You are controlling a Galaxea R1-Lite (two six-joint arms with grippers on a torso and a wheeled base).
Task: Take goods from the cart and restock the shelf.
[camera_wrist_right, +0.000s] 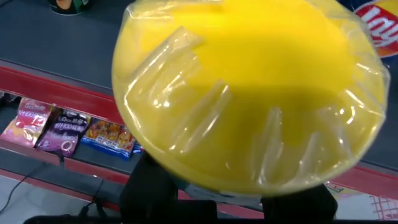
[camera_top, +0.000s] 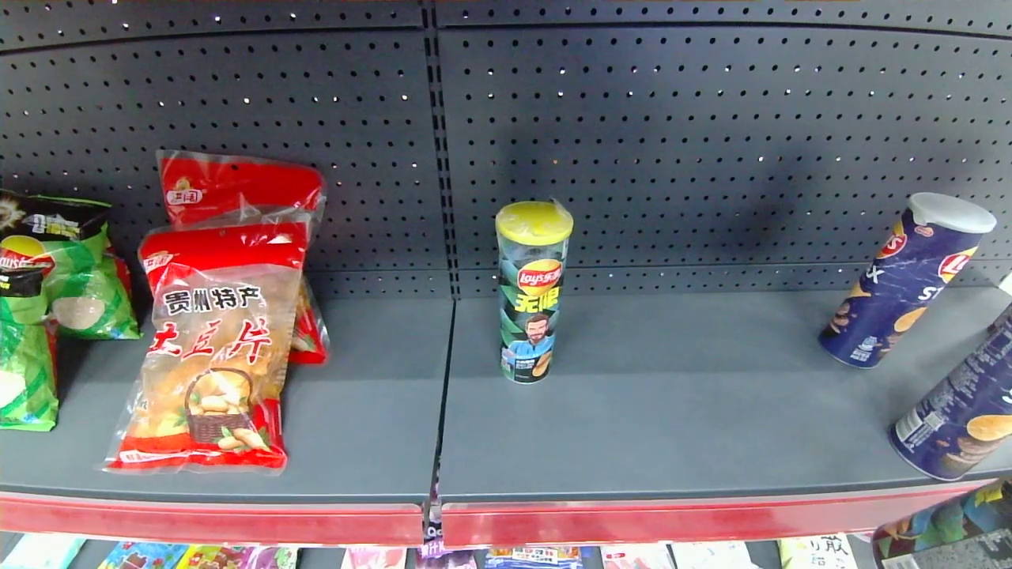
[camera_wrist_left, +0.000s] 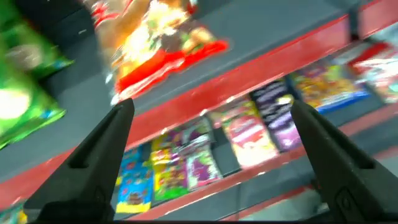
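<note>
R hand point(camera_wrist_right: 217, 205) grips a yellow-lid can point(camera_wrist_right: 249, 93), its lid under clear wrap. In head view it sits low and far R of the standing can point(camera_top: 534, 292), below the shelf's point(camera_top: 632, 427) red front lip point(camera_top: 632, 518). L hand point(camera_wrist_left: 211, 155) is spread wide over that lip. R of the standing can I've got broad bare shelf up to two blue cans point(camera_top: 901, 284). L of it there's a narrower gap, then red bags point(camera_top: 213, 348) and green bags point(camera_top: 47, 308). Standing can's label: dark green w/ logo and cartoon man.
</note>
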